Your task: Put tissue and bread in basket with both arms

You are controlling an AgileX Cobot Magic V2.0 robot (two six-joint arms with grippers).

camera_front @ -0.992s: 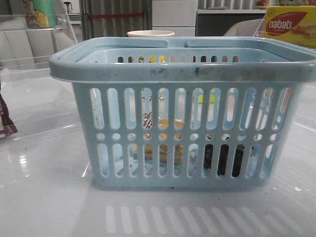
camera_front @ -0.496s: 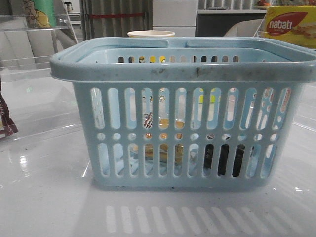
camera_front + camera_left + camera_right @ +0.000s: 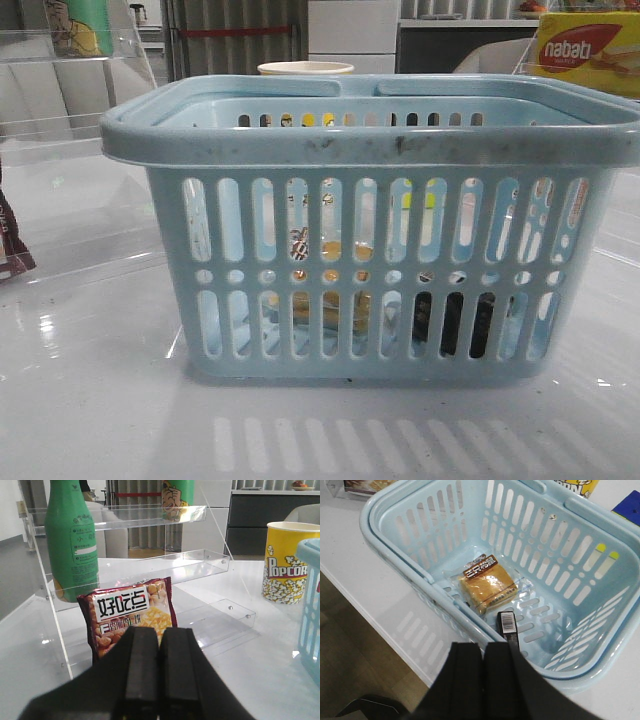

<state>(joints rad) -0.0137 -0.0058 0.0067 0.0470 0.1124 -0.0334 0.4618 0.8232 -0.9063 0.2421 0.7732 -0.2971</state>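
Note:
The light-blue basket [image 3: 370, 135] fills the front view and shows from above in the right wrist view [image 3: 385, 540]. The bread [image 3: 487, 587], golden in a clear wrapper with a brown label, lies on the basket floor. The dark tissue packet [image 3: 508, 626] with a white barcode lies beside it. Both show through the slots in the front view, the bread [image 3: 332, 305] and the tissue [image 3: 455, 322]. My right gripper [image 3: 482, 650] is shut and empty, above the basket's near rim. My left gripper [image 3: 159, 635] is shut and empty, in front of a maroon snack wrapper [image 3: 131, 612].
A clear acrylic shelf [image 3: 150, 570] holds a green bottle [image 3: 71, 535]. A yellow popcorn cup [image 3: 285, 562] stands beside the basket. A yellow-and-red nabati box [image 3: 590, 50] sits at the back right. The table's front edge [image 3: 380, 625] runs near the basket.

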